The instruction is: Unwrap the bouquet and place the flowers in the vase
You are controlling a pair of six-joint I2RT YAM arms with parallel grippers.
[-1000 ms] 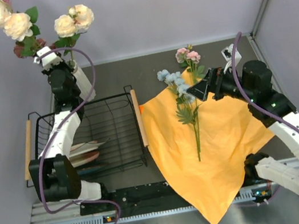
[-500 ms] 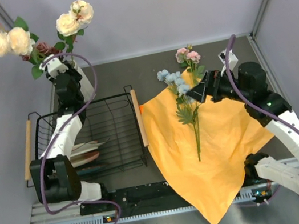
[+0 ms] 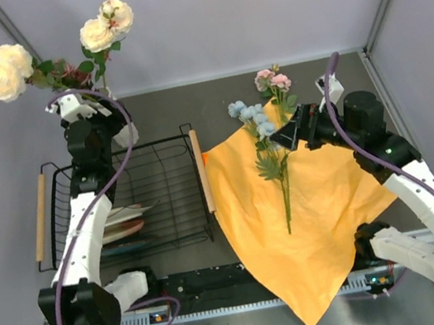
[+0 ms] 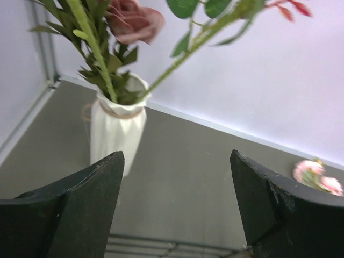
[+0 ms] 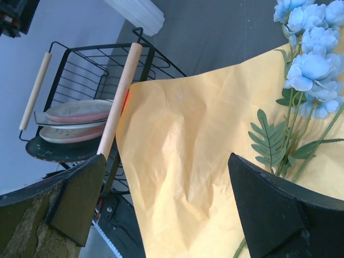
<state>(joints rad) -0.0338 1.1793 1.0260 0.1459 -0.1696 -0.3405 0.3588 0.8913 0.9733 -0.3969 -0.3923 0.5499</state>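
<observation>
Hands first: our left hand stands wide and empty just to the near side of the vase. Our right hand is just as wide and empty over the orange paper wrap.

On the tabletop that wrap lies spread open on the right, with the black dish rack to its left. The vase stands at the far left, beyond the rack. It holds cream roses and a mauve rose on long stems that lean up and out to the left. The flowers not yet in the vase, a blue cluster and small pink roses, lie on the far part of the wrap.

We judge the vase to be the weak point. It is narrow and its top-heavy stems lean one way, so a brush from the left hand as it moves off could tip it. On the right, fingers closing low over the thin stems could pinch the paper too and drag the wrap along.

Our left arm reaches far over the rack with its hand raised and facing the vase. Our right arm bends in from the right, its hand aimed left and down at the blue cluster's stems.
</observation>
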